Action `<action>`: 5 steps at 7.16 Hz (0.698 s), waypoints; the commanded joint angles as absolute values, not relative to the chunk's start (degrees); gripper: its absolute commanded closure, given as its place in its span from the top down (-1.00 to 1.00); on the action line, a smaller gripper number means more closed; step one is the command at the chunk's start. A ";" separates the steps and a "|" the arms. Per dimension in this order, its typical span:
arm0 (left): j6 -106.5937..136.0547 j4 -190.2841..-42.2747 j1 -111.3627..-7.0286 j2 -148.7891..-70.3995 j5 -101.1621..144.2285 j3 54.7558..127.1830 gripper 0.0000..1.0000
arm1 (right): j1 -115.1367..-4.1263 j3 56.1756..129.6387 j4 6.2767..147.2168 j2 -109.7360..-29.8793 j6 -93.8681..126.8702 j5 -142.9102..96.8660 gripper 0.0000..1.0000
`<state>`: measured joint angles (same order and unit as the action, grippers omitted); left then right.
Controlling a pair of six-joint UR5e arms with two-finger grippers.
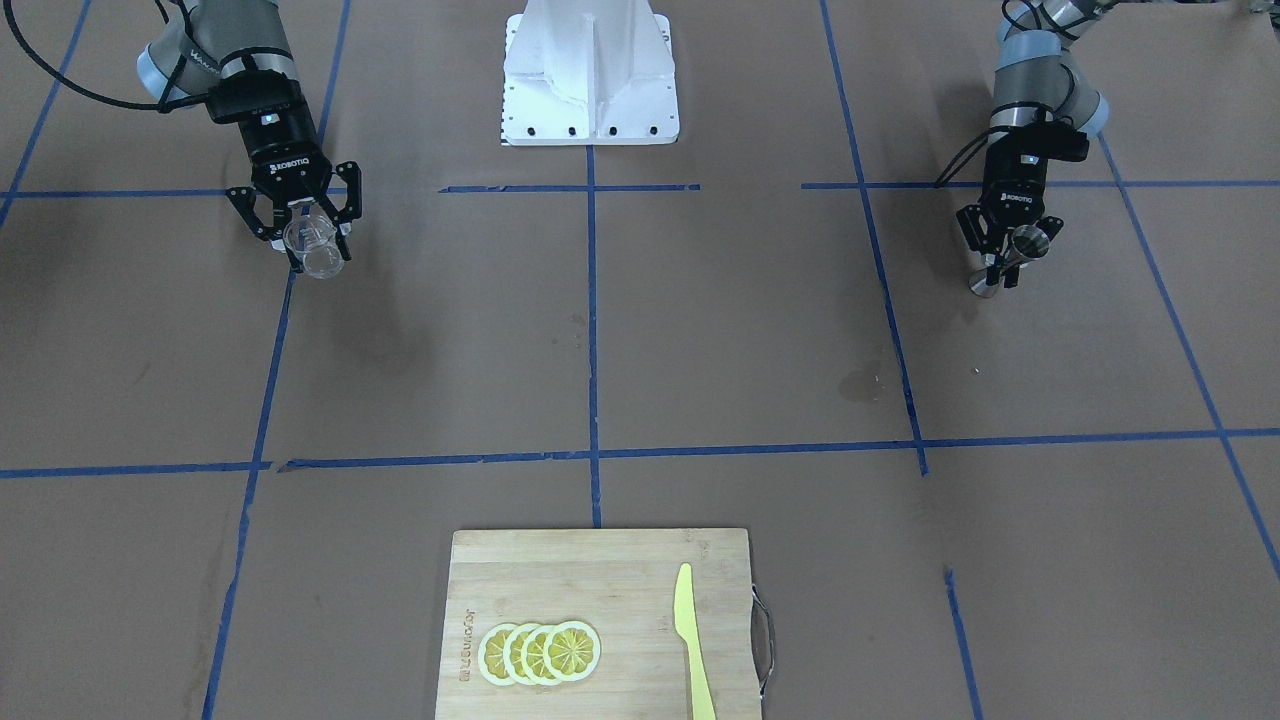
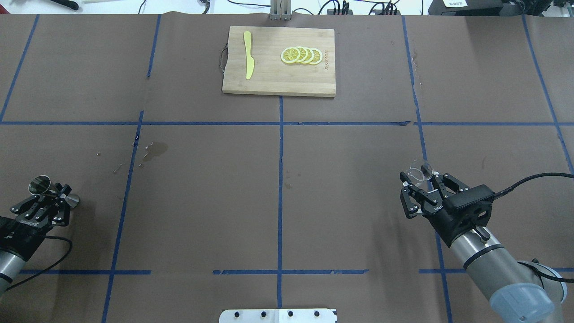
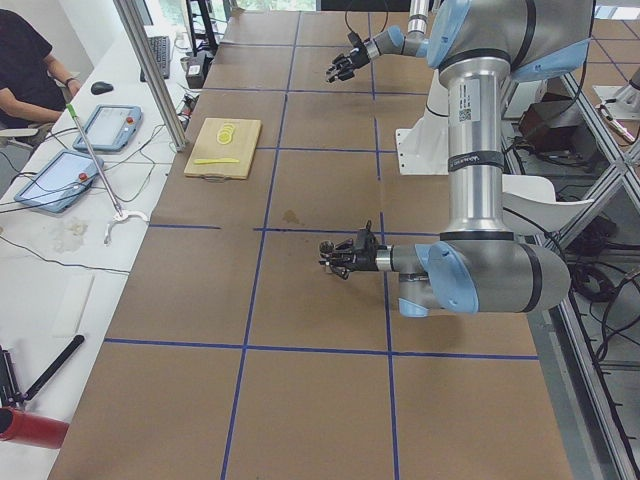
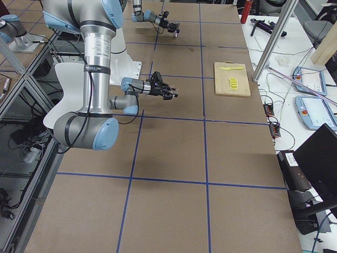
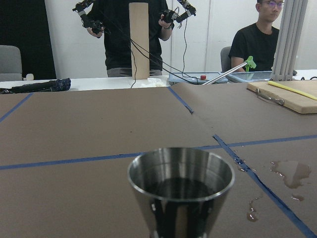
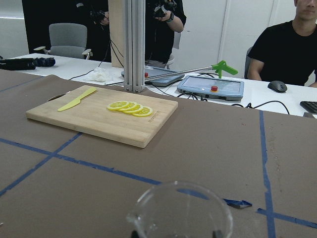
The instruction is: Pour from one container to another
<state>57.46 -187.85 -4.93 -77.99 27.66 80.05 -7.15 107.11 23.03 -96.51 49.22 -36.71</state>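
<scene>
1. The right jaws are pinching one small clear glass cup (image 2: 420, 174) by its sides. The cup is sitting mouth-up between them and hanging clear of the bench (image 2: 202, 215), on the robot's right side.
2. The left jaws are pinching one steel jigger (image 2: 41, 185) at its narrow waist. It is pointing mouth-up with a slight lean, on the robot's left side. It is hanging low, and whether its foot is touching the bench cannot be told. In the left wrist view its upper bowl is looking dark inside.
3. Two arms are reaching in from the near edge, the right arm (image 2: 493, 264) and the left arm (image 2: 9, 260). They are standing well apart, so cup and jigger are sitting at opposite sides.
4. Brown paper is covering the bench, and blue tape lines are dividing it into a grid.
5. One wet stain (image 2: 154, 150) is showing on the paper, with small splashes beside it, further out than the jigger.
6. One wooden cutting board (image 2: 278, 80) is lying at the far middle edge.
7. The board is carrying four overlapping lemon slices (image 2: 301, 55) and one yellow knife (image 2: 248, 60), apart from them.
8. One white robot base (image 1: 590, 90) is standing between the arms.
9. Beyond the bench, one person is standing (image 5: 111, 49) and one is sitting (image 5: 255, 44).
</scene>
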 commanded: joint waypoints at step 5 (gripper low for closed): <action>56.87 -187.82 -4.92 -78.05 27.60 80.42 0.99 | -7.12 107.23 23.03 -96.42 49.31 -36.65 -1.00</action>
<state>56.88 -187.82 -4.92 -78.05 27.61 80.36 -7.12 107.22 23.03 -96.45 49.24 -36.65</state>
